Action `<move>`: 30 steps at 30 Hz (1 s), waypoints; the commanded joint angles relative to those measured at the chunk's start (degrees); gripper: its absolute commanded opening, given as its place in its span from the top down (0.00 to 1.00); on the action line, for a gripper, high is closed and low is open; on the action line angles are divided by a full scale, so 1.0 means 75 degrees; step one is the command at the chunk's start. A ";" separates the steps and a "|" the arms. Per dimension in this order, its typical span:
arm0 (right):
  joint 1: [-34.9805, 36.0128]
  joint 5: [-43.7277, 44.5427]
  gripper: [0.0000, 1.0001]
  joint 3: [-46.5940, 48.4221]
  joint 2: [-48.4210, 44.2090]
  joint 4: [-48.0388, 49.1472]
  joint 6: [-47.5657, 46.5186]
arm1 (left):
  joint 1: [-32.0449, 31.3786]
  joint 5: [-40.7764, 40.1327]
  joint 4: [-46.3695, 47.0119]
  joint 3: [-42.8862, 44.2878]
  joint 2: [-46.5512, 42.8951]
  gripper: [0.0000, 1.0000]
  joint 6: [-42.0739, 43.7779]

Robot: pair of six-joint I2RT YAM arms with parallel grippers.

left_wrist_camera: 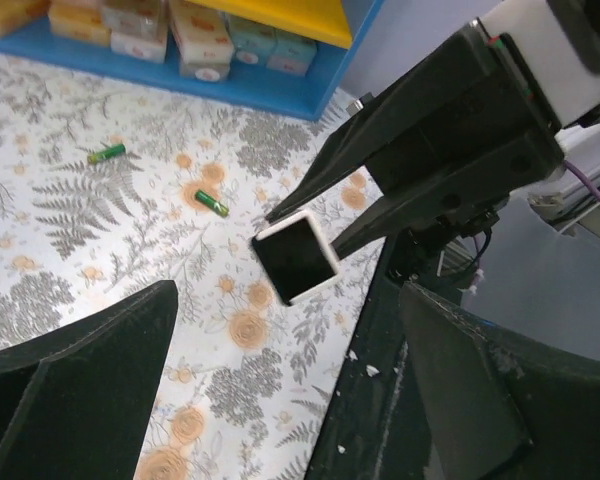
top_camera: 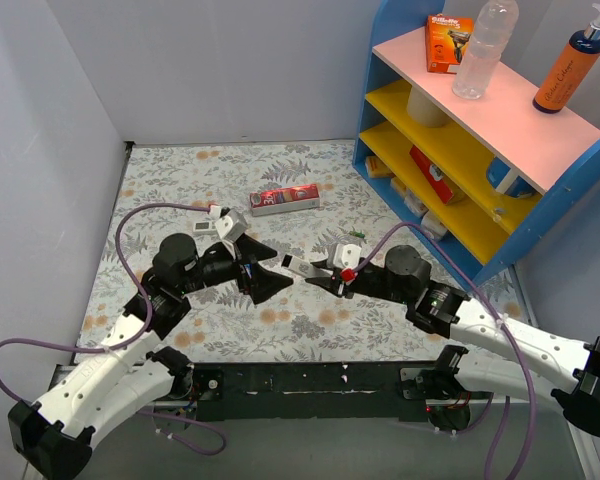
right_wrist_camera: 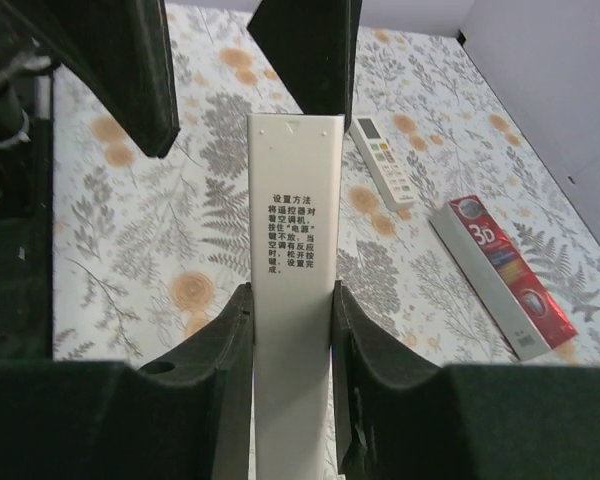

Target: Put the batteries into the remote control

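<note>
Seeing plain grey walls, floral cloth (top_camera: 180, 180) over table, one blue shelf unit (top_camera: 570, 190) with pink and yellow boards. We count two black claws: left gripper (top_camera: 280, 268) spread wide, holding nothing; right gripper (right_wrist_camera: 290, 295) clamped on remote control (right_wrist_camera: 290, 180), a smooth white plastic bar. One glossy red carton (top_camera: 285, 199). Two slim green batteries (left_wrist_camera: 212, 203) lie apart on cloth.

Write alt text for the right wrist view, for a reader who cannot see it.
The right end effector grips a white remote control, printed back towards the camera, above a floral tablecloth. The left end effector stands open at its far end; a second remote and a red carton lie on the cloth to the right.
</note>
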 commanded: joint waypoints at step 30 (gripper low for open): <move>-0.0375 -0.2828 0.99 -0.0076 0.0203 0.2550 0.2322 | 0.0057 0.2587 0.2464 -0.0670 0.0223 0.64 0.1325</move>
